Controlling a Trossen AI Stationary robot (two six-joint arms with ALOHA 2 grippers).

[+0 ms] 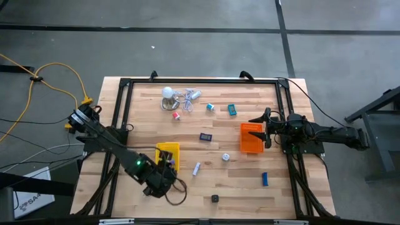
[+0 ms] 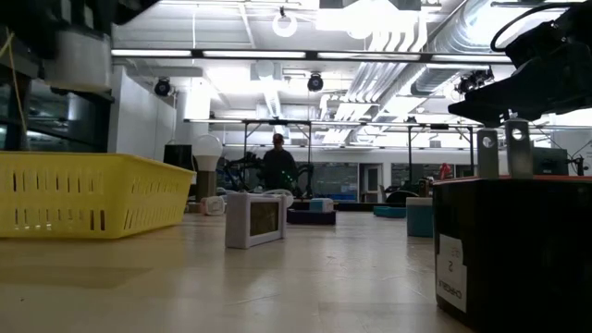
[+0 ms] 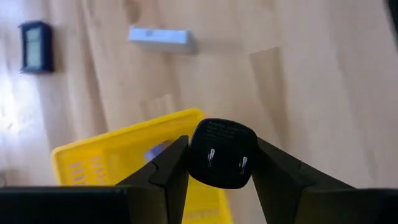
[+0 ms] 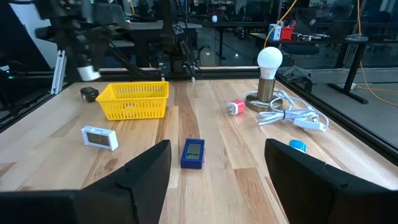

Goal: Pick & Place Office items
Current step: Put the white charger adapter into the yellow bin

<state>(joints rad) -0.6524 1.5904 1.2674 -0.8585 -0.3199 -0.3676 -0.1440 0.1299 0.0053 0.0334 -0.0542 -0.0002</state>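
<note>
Left claw (image 3: 219,158) is clamped on a small black-faced white plug adapter (image 3: 222,154), two metal prongs facing the wrist camera. It hangs over the near edge of the yellow tray (image 1: 169,154); a small blue item (image 3: 158,150) lies inside that tray, mostly hidden behind the finger.

Right claw (image 1: 265,127) is spread wide, nothing between the fingers, parked at the right edge of the orange tray (image 1: 250,138).

Rest of the office items lie loose on the table (image 1: 150,112):
- dark blue display unit (image 1: 205,136) mid-table
- white block (image 1: 196,168) just right of the yellow tray
- small blue-white roll (image 1: 225,157)
- blue block (image 1: 264,179) near the right front
- black item (image 1: 215,199) at the front edge
- teal piece (image 1: 232,110), small blue roll (image 1: 210,107), red-white piece (image 1: 176,115) towards the far side

White bulb lamp (image 1: 167,94) with pale cord sits far side.

Low view: left claw is cut off at the top, and a dark box fills the right foreground.
</note>
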